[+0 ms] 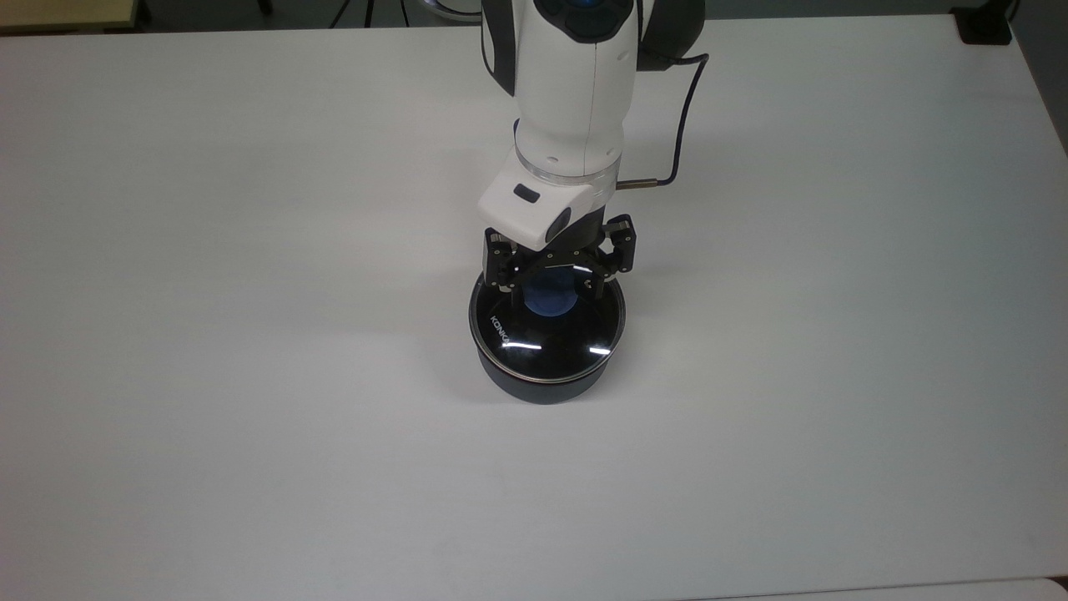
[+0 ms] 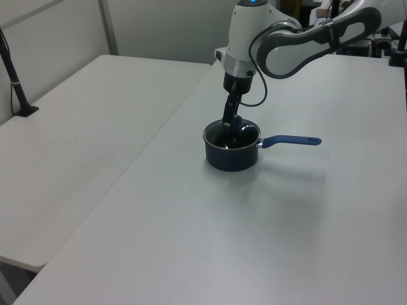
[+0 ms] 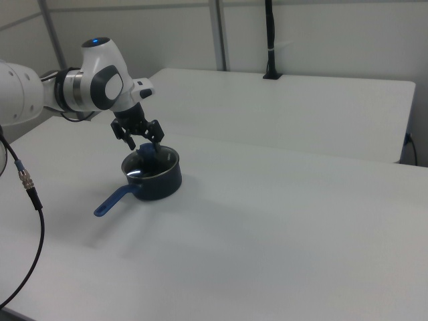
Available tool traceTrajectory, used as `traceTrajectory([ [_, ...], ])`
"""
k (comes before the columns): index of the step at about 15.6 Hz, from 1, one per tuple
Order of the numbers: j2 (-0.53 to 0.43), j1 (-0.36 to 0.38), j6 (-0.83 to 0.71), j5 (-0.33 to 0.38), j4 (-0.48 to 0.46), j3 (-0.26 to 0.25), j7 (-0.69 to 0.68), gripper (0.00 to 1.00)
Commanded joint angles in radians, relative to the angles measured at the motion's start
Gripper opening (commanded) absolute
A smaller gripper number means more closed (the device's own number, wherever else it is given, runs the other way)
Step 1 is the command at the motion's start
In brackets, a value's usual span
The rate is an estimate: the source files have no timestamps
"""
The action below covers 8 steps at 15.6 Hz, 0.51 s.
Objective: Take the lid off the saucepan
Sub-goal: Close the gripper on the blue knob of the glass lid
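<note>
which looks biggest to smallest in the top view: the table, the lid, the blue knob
1. the table, by far
2. the lid, covering the saucepan
3. the blue knob, sitting between the fingers of the gripper

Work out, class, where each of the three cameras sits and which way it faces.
Top view: high above, looking down on the clear glass lid with blue knob; white arm, open end effector.
Left view: beside the table, handle pointing to the left view's right; small dark saucepan.
Right view: opposite side, handle pointing to the right view's left.
Left and right views share the long blue handle.
</note>
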Motion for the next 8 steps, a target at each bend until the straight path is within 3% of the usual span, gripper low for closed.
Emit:
traceTrajectory([
  [1,0.005,0.005,0.012,0.008,0.010,-0.008,-0.025,0.54],
  [3,0.002,0.003,0.010,0.011,0.012,-0.008,-0.022,0.44],
  [8,-0.050,-0.017,-0.001,0.015,0.013,-0.011,-0.023,0.42],
])
